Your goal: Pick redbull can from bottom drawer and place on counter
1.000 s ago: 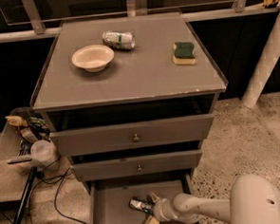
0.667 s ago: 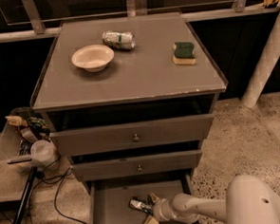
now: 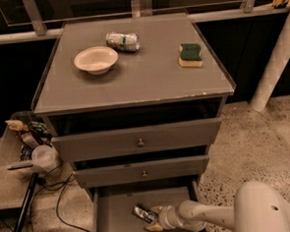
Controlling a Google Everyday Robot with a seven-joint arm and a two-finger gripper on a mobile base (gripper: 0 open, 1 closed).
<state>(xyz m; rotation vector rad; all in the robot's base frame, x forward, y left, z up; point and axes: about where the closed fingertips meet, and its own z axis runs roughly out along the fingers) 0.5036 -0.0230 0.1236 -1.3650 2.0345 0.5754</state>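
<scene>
My two-finger gripper [image 3: 154, 219] sits inside the wide grey bottom drawer [image 3: 112, 221], tips spread. The slim silver-and-blue redbull can [image 3: 142, 213] lies at its ten o'clock, ungrasped. By my judgement, what remains is the grasp, the lift and the transfer to the flat grey counter [image 3: 142, 74] at twelve o'clock.

Straight ahead you face dark glass panels [image 3: 79, 6] set in a pale metal railing [image 3: 12, 37]. A speckled terrazzo floor [image 3: 255, 145] spreads to your right, where a white post [image 3: 274, 63] slants upward. At left, a clear bin [image 3: 5, 161] of clutter sits near black cables [image 3: 62, 206]. The gripper [image 3: 155, 219] hangs low in the bottom drawer [image 3: 117, 223].
</scene>
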